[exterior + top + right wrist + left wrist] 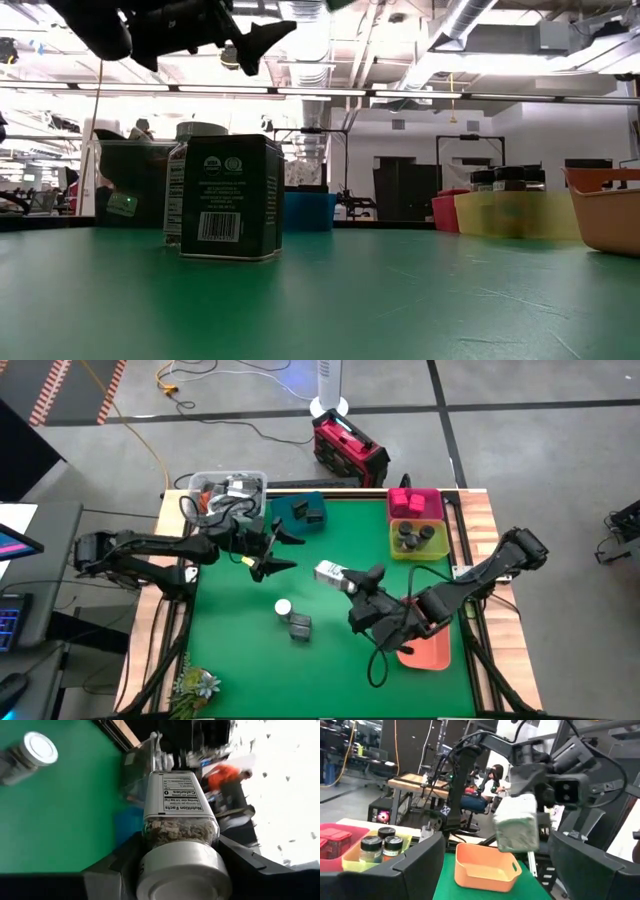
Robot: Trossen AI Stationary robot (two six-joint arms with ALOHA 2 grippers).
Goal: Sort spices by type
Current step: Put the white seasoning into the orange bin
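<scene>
Above the middle of the green felt table [240, 670], a white-capped clear spice jar with a printed label [330, 573] is held clear of the surface by the right gripper [352, 582], whose fingers are clamped on its sides just below the cap. The left gripper [283, 552] hangs near the teal plastic tray [298, 512], fingers spread wide and holding nothing.

The step in hand is judged to be carrying this jar to its own tray. The empty salmon plastic tray [428, 650], at the table's right edge beneath the right arm, is the likely target. The jar lies sideways in the grip, so it should be lowered inside the tray walls before release, lest it roll.

On the felt, a second white-capped small jar [283, 607] and a dark grey rectangular tin [299, 626] are left unsorted, just beside each other. Dark-lidded round jars [418, 536] are seen in the yellow plastic tray [400, 552], magenta boxes [412, 503] in the pink plastic tray [434, 495]. A clear tub of grey clutter [228, 490] occupies the far left corner.

Beyond the table, a grey floor, a red toolbox [348, 448] and an orange cable [130, 420] are noted.
</scene>
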